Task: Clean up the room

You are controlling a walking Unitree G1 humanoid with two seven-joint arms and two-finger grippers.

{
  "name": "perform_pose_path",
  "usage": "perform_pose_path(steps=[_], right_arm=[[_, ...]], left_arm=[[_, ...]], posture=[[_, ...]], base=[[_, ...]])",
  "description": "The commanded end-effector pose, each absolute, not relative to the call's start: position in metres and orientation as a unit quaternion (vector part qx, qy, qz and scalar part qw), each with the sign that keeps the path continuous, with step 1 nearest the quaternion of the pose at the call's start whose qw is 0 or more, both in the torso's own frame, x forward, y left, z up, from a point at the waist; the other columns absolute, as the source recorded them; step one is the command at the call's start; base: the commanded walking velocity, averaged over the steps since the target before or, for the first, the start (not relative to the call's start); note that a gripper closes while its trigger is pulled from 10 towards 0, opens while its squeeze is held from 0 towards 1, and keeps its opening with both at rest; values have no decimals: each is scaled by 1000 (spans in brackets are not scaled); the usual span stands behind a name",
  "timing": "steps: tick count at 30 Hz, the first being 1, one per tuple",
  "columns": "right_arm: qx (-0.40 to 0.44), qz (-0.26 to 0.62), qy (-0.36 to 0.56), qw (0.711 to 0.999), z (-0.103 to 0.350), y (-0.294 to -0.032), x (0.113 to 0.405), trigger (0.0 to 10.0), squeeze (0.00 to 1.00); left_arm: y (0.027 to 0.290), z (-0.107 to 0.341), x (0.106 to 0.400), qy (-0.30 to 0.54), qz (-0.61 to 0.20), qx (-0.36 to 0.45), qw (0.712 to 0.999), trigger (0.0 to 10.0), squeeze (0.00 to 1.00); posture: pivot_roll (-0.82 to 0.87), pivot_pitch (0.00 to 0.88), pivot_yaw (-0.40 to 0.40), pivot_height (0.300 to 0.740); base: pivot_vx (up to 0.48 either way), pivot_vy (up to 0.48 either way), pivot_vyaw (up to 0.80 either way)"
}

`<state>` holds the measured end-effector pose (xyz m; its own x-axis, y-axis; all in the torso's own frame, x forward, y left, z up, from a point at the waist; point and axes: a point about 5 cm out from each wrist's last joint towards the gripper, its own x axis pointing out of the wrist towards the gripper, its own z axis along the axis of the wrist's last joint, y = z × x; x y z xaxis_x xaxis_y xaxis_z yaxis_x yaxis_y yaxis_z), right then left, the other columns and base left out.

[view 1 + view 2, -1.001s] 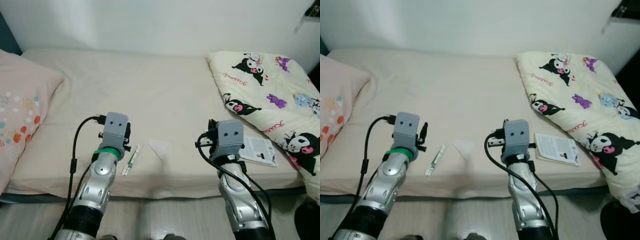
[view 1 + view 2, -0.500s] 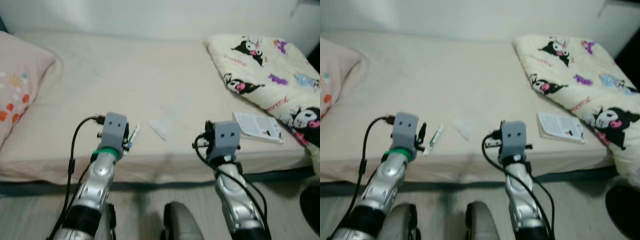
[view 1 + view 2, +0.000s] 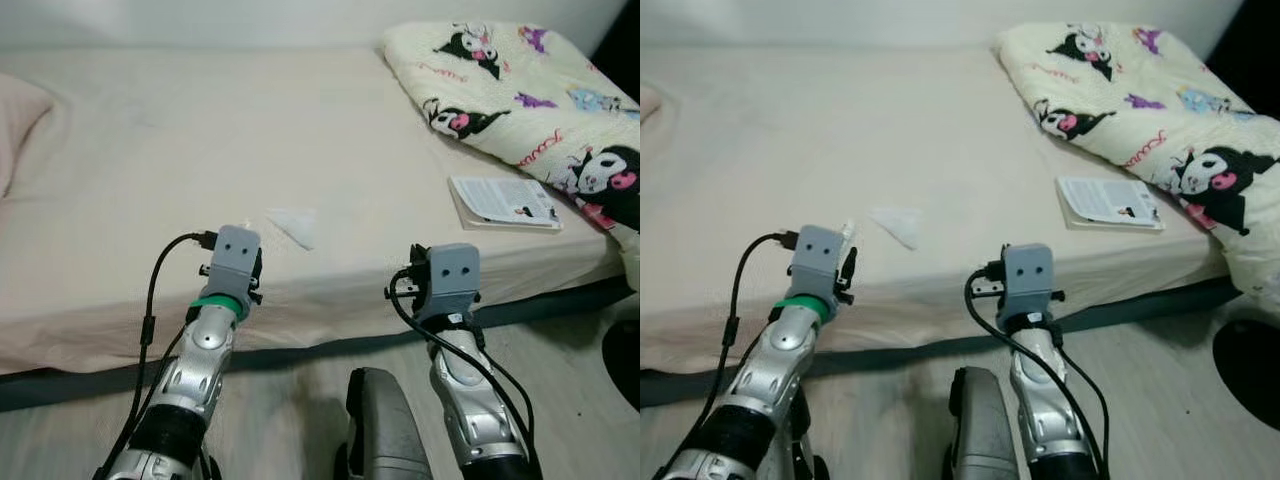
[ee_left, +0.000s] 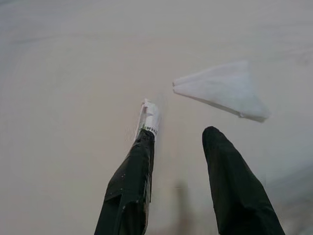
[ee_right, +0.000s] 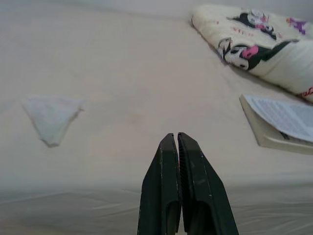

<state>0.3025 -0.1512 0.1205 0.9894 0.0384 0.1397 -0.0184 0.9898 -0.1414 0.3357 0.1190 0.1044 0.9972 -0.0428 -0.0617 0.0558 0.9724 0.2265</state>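
- Bed [image 3: 120,200]: bare cream sheet, its near edge running just ahead of both arms. Pink pillow corner at the far left edge [image 3: 15,125].
- Left claw [image 4: 178,139]: fingers spread moderately wide, nothing between them. It hangs low over the mattress near the front edge. In the left wrist view one fingertip [image 4: 142,147] lies over the near end of a small white packet [image 4: 149,113] with a green mark; whether it touches, cannot tell.
- Packet in the head view [image 3: 848,232]: just a white tip poking out beyond the left wrist housing.
- Tissue [image 3: 292,226]: crumpled white triangle flat on the sheet, just beyond and to the right of the packet, apart from it.
- Right claw [image 5: 177,139]: fingers pressed together, holding nothing, aimed across the sheet near the bed edge. Tissue lies well off to its left.
- Booklet [image 3: 503,199]: flat near the right front edge of the bed, just beside the cartoon-print blanket [image 3: 510,80] heaped at the right.
- Judged step: left claw lining up on the packet.
- Risks:
  - Packet sits off-centre, under one finger rather than between both; closing as is would likely nudge it away or pinch the sheet.
  - Thin, flat item on soft bedding: fingers may dig in and grab fabric.
  - Packet near the edge; a push could tip it to the floor.
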Motion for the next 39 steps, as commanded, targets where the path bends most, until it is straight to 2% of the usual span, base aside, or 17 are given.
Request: perform_pose_path(steps=[1,9,10,13,14,16,17,18,19,22,23,24,25,26,27,32,39], right_arm=[[-66,14,-61,996,116,-153,302,10000,0],[-64,24,-65,995,119,-148,303,10000,0],[-65,23,-65,996,118,-150,302,10000,0],[-65,23,-64,996,118,-151,302,10000,0],[-65,22,-64,996,118,-151,302,10000,0],[-65,22,-65,996,118,-151,302,10000,0],[-65,22,-65,996,118,-151,302,10000,0],[-65,21,-65,996,118,-151,303,10000,0],[-64,21,-65,996,118,-150,303,10000,0],[-64,21,-66,996,119,-150,304,10000,0],[-64,21,-66,995,120,-150,305,10000,0],[-64,21,-67,995,121,-151,306,10000,0],[-64,21,-67,995,121,-151,306,10000,0],[-65,20,-69,995,123,-151,307,10000,0],[-64,19,-71,995,125,-153,310,10000,0],[-52,19,-68,996,132,-160,323,10000,0],[-54,45,-20,997,129,-157,346,10000,0]], left_arm=[[124,94,337,53,-14,131,990,10000,0],[145,84,354,118,21,129,984,10000,0],[152,87,358,116,35,141,983,10000,184],[154,89,360,114,40,146,982,10000,184],[159,84,360,135,32,166,976,10000,1000],[162,80,360,151,25,180,972,10000,1000],[162,68,355,194,-6,198,961,10000,1000],[160,55,348,237,-42,202,949,10000,753],[158,45,342,267,-66,202,940,10000,0],[156,30,332,313,-73,186,928,10000,0],[155,29,331,315,-67,180,929,9686,0],[154,29,332,315,-61,175,931,7098,0],[154,29,332,315,-61,175,931,7098,0],[154,30,333,312,-53,171,933,863,0],[154,34,336,300,-35,158,940,0,0],[159,58,352,244,14,118,963,0,0],[166,67,354,212,-2,121,970,0,0]], posture=[[-125,108,-5,543],[-142,118,-7,543],[-144,117,-6,543],[-144,117,-6,543],[-144,116,-3,543],[-144,116,-3,543],[-142,113,-1,543],[-141,113,-1,543],[-141,113,0,543],[-144,115,-2,543],[-144,115,-2,543],[-145,116,-4,543],[-145,116,-4,543],[-144,117,-5,543],[-145,119,-6,543],[-137,122,-8,543],[-89,153,-20,543]], base=[[0,0,0],[0,0,0],[0,0,0],[0,0,0],[0,0,0],[0,0,0],[0,0,0],[0,0,0],[0,0,0],[0,0,0],[0,0,0],[0,0,0],[0,0,0],[0,0,0],[0,0,0],[0,0,0],[0,0,0]])
